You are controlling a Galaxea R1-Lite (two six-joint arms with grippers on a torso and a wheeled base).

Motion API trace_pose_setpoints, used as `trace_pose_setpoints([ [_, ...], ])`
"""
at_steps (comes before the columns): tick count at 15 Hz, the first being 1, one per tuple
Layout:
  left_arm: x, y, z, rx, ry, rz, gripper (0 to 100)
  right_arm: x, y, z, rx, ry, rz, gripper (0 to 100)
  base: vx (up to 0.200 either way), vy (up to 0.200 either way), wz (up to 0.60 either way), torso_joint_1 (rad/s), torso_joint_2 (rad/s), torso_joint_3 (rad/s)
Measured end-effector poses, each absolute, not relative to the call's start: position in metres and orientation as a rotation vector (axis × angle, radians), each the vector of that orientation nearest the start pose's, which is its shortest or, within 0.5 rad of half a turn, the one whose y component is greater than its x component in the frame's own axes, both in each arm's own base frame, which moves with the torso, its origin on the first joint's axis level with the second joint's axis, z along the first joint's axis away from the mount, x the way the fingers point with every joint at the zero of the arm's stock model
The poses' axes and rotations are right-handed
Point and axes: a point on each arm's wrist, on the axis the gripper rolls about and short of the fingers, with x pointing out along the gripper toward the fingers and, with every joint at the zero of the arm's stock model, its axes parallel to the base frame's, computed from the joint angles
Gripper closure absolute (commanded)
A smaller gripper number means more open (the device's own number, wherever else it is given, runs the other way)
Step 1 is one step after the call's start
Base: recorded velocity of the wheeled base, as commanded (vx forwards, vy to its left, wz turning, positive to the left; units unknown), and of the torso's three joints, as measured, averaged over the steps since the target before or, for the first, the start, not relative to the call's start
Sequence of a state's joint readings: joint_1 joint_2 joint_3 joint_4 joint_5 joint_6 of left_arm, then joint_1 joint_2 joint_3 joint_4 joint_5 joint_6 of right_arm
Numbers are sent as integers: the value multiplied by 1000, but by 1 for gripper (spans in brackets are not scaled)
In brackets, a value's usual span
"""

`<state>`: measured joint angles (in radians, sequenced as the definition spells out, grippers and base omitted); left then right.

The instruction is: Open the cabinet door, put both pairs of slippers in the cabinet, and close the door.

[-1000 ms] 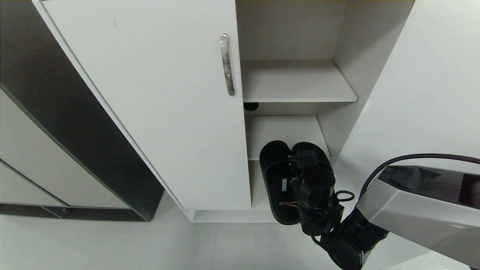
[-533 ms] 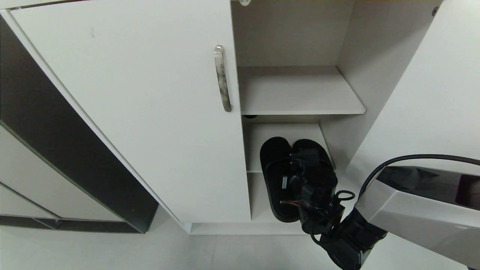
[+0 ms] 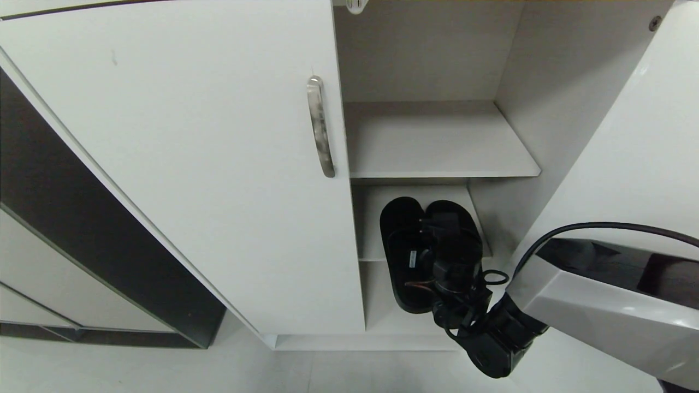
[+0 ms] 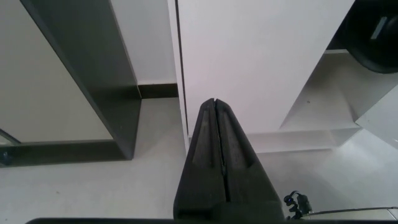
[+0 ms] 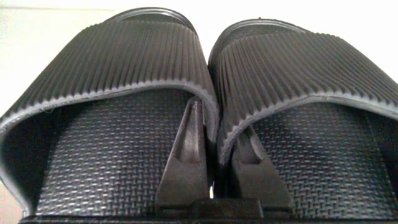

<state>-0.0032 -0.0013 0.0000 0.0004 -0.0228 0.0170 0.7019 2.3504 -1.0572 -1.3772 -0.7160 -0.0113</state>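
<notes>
A pair of black slippers point(image 3: 407, 256) hangs side by side in the cabinet's open right half, toes over the middle shelf point(image 3: 371, 224), heels above the bottom shelf point(image 3: 377, 314). My right gripper point(image 3: 434, 226) is shut on the slippers. In the right wrist view its fingers point(image 5: 193, 143) pinch the slippers' point(image 5: 124, 68) two adjoining inner walls under the ribbed straps. My left gripper point(image 4: 214, 106) is shut on nothing, low over the floor before the closed left door point(image 4: 249, 56). The slippers' edge point(image 4: 373, 34) shows there too.
The left cabinet door point(image 3: 191, 164) with its metal handle point(image 3: 320, 128) is closed. The right door point(image 3: 633, 164) stands swung open beside my right arm. The upper shelf point(image 3: 437, 142) is bare. A dark panel point(image 3: 82, 218) flanks the cabinet on the left.
The head camera has shifted toward the cabinet. My right gripper has carried the slippers a little deeper between the lower shelves.
</notes>
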Motion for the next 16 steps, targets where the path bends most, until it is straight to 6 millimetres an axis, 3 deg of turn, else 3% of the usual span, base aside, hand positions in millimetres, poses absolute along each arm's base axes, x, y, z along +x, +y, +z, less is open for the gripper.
trace_pose_setpoints([
  [6,-23,0,75,17,-1,-26,100,396,267,78,6,-33,-69,100,0,0,0,0,0,0],
  [10,-23,0,75,17,-1,-26,100,421,270,94,18,-50,-77,100,0,0,0,0,0,0],
  [16,-23,0,75,17,-1,-27,100,441,264,92,24,-56,-94,100,0,0,0,0,0,0],
])
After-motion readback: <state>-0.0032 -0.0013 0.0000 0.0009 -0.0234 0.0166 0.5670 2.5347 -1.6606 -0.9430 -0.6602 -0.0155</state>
